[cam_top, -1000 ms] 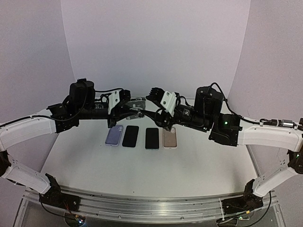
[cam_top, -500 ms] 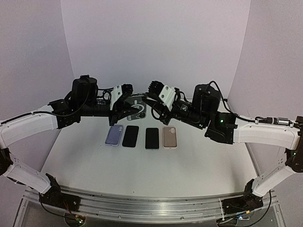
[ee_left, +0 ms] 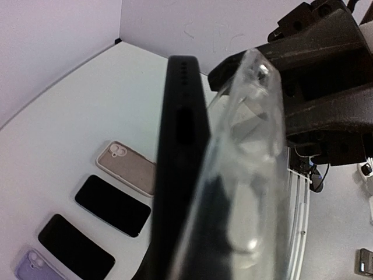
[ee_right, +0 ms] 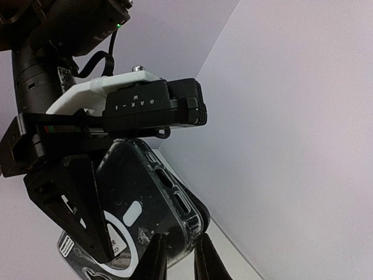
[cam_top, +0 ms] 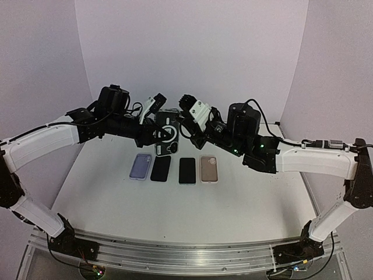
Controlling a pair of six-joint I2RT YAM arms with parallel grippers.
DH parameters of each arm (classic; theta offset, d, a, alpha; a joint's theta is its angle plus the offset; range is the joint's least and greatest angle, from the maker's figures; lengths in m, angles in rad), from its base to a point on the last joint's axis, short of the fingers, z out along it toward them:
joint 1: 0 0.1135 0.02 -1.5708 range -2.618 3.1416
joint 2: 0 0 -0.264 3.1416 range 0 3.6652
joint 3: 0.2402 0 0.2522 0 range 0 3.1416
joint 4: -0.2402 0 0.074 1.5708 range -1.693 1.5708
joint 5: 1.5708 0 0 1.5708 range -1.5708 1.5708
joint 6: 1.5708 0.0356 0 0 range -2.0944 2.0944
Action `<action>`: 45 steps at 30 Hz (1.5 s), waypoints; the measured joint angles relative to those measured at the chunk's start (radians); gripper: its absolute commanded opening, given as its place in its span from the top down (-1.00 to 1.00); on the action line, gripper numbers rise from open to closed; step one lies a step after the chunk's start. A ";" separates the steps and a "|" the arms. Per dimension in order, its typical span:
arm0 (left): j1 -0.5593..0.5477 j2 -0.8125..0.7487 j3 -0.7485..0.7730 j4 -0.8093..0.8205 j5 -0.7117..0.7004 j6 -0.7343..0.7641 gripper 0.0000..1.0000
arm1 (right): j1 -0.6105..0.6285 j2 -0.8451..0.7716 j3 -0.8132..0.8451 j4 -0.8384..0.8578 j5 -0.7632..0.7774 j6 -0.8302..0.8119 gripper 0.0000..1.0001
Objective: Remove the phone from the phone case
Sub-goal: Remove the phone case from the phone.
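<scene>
Left gripper (cam_top: 156, 134) was clamped on the phone (ee_left: 180, 134), holding it upright in the air over the far part of the table (cam_top: 175, 216), with 1 dark finger (ee_right: 76, 210) lying across the clear back of the phone case (ee_left: 253, 175). Opposite it, the right gripper (ee_right: 179, 259) had its 2 fingers drawn narrow, pinching a corner of the case's edge between them. From the left wrist's side, the phone showed end-on as a black slab with its port and speaker holes in view. The transparent case stood away from it at that end, with a wedge of gap between the 2, while lower down they lay close together. From above, the case's back faced the arms' bases and showed a white ring (cam_top: 167, 132). Below the held phone, 2 more phones and 2 empty phone cases lay flat on the table in a row, close side by side. A lavender empty case was at the left, then came 2 black phones (cam_top: 161, 168) (cam_top: 187, 170), and a beige empty case was at the right. The lavender and beige ones lay open side up with their camera cutouts showing. Both arms reached inward from their own sides, so the 2 wrists nearly faced each other above that row, well clear of it.
</scene>
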 measured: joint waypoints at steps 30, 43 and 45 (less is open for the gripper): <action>0.122 -0.071 -0.275 0.283 -0.136 0.861 1.00 | -0.191 0.313 0.226 -0.051 -0.805 0.767 0.42; 0.124 -0.102 -0.528 0.671 -0.148 1.495 1.00 | -0.191 0.421 0.269 -0.127 -1.003 1.139 0.08; 0.124 -0.102 -0.565 0.730 -0.147 1.571 1.00 | -0.191 0.440 0.272 -0.110 -1.024 1.204 0.11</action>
